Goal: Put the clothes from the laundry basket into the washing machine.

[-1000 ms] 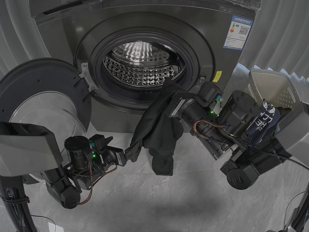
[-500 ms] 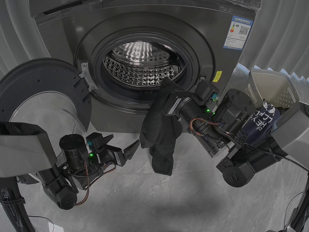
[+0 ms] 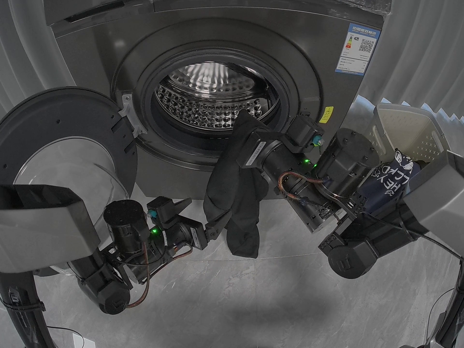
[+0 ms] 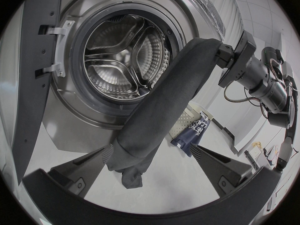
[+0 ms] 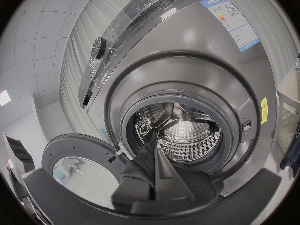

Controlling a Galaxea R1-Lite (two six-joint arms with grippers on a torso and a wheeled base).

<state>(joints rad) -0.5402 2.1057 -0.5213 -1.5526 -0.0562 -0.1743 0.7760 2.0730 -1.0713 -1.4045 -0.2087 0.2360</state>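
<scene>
Standing open, grey metal washing machine [image 3: 309, 73] is flanked by white perforated plastic laundry basket [image 3: 411, 131]. At drum mouth, black fabric garment [image 3: 237, 189] is clamped by right gripper [image 5: 156, 175] fingers; left gripper [image 4: 150, 148] fingers are spread wide around its hanging end.

The dark grey washing machine [image 3: 96, 49] has a smooth satin metal-look front, and its perforated steel drum [image 3: 212, 107] is mirror-shiny. The black cloth garment [image 3: 237, 189] looks soft and totally matt, the cream perforated laundry basket [image 3: 411, 131] is dull plastic, and the grey tiled floor [image 3: 241, 291] is smooth, slightly glossy.
</scene>
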